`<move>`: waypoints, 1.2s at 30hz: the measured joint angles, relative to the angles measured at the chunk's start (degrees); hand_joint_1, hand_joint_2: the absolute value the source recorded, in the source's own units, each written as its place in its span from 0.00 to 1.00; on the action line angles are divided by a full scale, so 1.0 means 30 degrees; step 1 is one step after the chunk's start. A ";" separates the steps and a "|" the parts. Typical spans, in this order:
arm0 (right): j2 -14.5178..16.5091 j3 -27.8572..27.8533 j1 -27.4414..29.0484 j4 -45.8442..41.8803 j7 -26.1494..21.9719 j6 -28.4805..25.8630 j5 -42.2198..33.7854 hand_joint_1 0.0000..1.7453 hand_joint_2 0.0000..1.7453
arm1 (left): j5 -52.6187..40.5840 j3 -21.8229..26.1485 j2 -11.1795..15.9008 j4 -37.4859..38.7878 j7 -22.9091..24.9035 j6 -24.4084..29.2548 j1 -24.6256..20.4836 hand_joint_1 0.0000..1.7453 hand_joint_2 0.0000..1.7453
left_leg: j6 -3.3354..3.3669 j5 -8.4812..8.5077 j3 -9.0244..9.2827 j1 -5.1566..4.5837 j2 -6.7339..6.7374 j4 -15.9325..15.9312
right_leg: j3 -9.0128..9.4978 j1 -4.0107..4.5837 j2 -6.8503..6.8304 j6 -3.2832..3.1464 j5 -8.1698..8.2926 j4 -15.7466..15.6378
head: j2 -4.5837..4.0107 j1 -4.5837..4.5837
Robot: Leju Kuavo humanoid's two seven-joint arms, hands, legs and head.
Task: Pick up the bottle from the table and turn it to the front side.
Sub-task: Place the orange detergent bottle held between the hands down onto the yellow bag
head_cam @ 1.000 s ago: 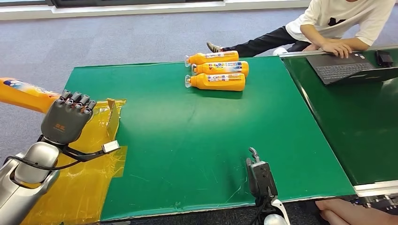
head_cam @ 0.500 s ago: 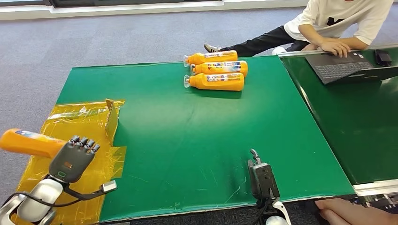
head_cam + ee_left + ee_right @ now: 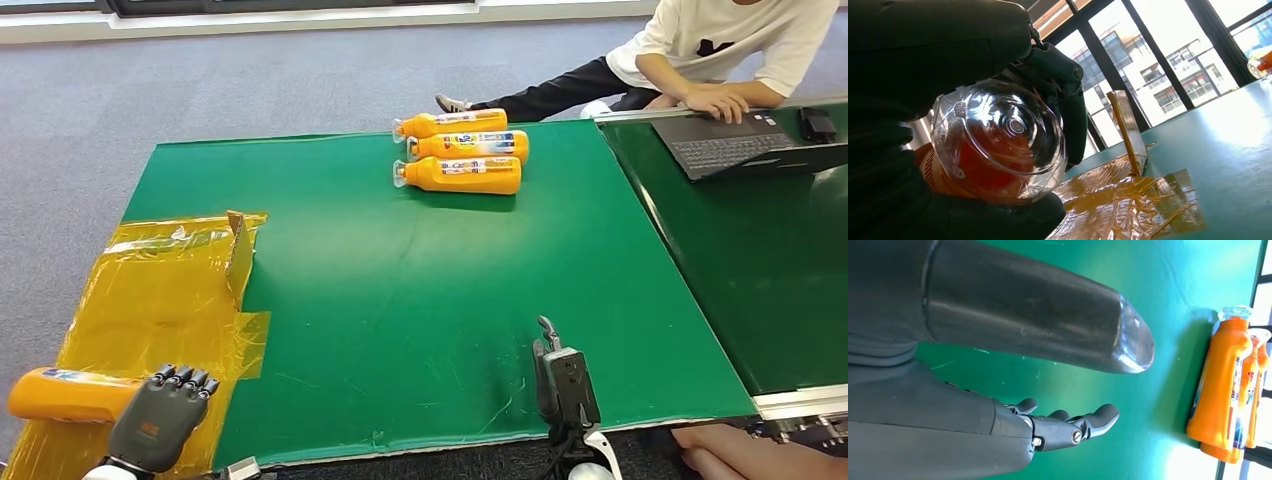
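Observation:
My left hand (image 3: 158, 428) grips an orange bottle (image 3: 65, 393) low at the near left, over the yellow film; the bottle lies sideways and points left. In the left wrist view its clear ribbed end (image 3: 998, 145) faces the camera with my dark fingers (image 3: 1058, 90) wrapped round it. Three more orange bottles (image 3: 460, 150) lie side by side at the far edge of the green table (image 3: 420, 260), caps to the left. My right hand (image 3: 565, 385) stands edge-on at the near edge, open and holding nothing. The right wrist view has its fingers (image 3: 1068, 427) spread above the mat, well short of those bottles (image 3: 1220, 385).
Crumpled yellow film (image 3: 170, 290) covers the table's left side, with a small upright flap. A second green table (image 3: 760, 260) on the right carries a laptop (image 3: 740, 140), where a seated person (image 3: 720, 50) types. Another person's hand (image 3: 740, 455) lies at the near right corner.
My left arm has come down and back toward me with the bottle, from beside the table's left edge to the near left corner. The right hand has barely moved.

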 joint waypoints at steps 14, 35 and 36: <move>0.0313 -0.0084 0.0349 -0.0228 -0.0337 -0.0097 -0.0138 0.00 0.00 | 0.0923 -0.0567 -0.2112 0.0438 -0.1513 0.0978 -0.1708 1.00 1.00 | 0.0005 0.0009 0.0021 -0.0002 -0.0092 0.0002 | 0.0042 -0.0006 -0.0093 0.0001 0.0000 -0.0011 | 0.0000 0.0000; 0.0935 0.0202 -0.1449 0.0510 -0.0029 -0.0013 -0.0076 0.00 0.00 | 0.2701 -0.5384 -1.0734 0.6893 -0.1060 0.1477 -0.9085 0.34 1.00 | 0.0028 0.0045 0.0016 -0.0020 -0.0122 0.0015 | 0.0049 -0.0034 -0.0097 0.0061 0.0052 -0.0012 | 0.0000 0.0000; 0.0935 0.0204 -0.1487 0.0557 -0.0029 -0.0025 -0.0089 0.00 0.00 | 0.2690 -0.5452 -1.0894 0.7156 -0.1046 0.1519 -0.9149 0.25 1.00 | 0.0028 0.0046 0.0015 -0.0019 -0.0123 0.0015 | 0.0048 -0.0031 -0.0097 0.0059 0.0051 -0.0012 | 0.0000 0.0000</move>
